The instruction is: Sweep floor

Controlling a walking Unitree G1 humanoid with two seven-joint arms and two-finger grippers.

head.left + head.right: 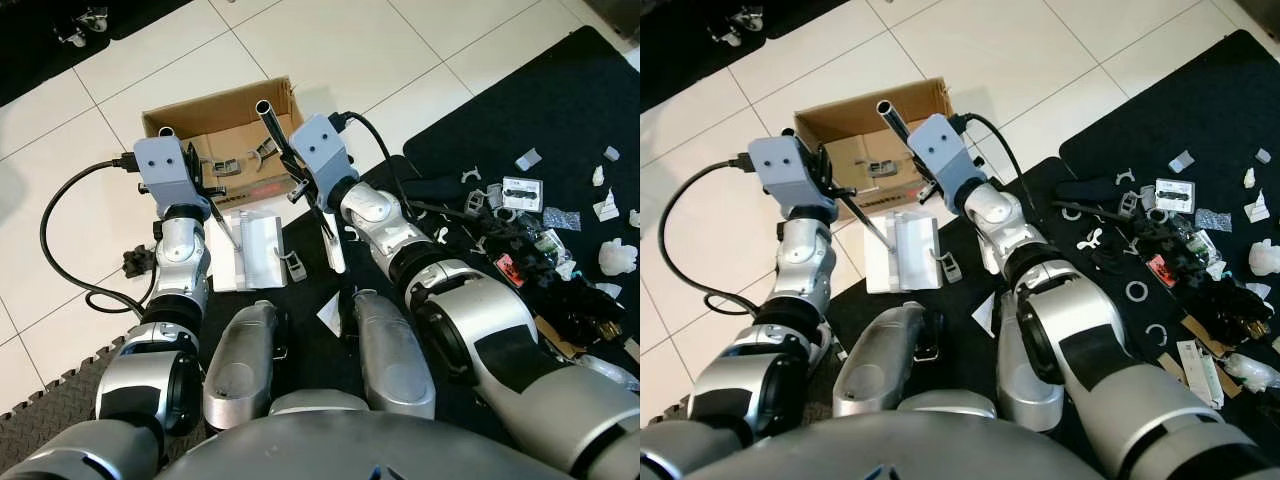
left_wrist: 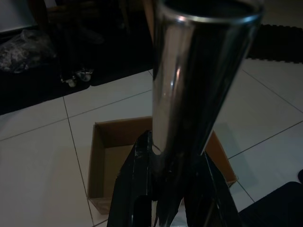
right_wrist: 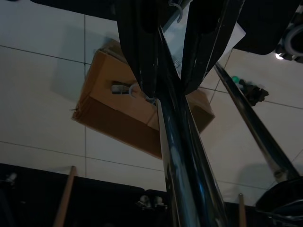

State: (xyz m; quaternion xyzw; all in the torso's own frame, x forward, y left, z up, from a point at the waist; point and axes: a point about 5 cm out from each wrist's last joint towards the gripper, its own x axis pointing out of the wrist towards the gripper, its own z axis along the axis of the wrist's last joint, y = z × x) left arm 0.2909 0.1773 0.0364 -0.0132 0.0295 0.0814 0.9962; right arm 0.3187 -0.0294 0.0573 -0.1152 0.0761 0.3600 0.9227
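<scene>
While both arms reach forward over the tiled floor (image 1: 330, 45), each tool grasps a metal handle. Left tool (image 2: 165, 189) is clenched on a chrome pole (image 2: 189, 80); right tool (image 3: 170, 61) is clenched on a second chrome pole (image 3: 182, 161). A white dustpan (image 1: 902, 250) lies on the floor at 6 o'clock of the cardboard box (image 1: 225, 125). Small white and black debris (image 1: 560, 225) is scattered over the black mat (image 1: 560, 110) at 3 o'clock.
</scene>
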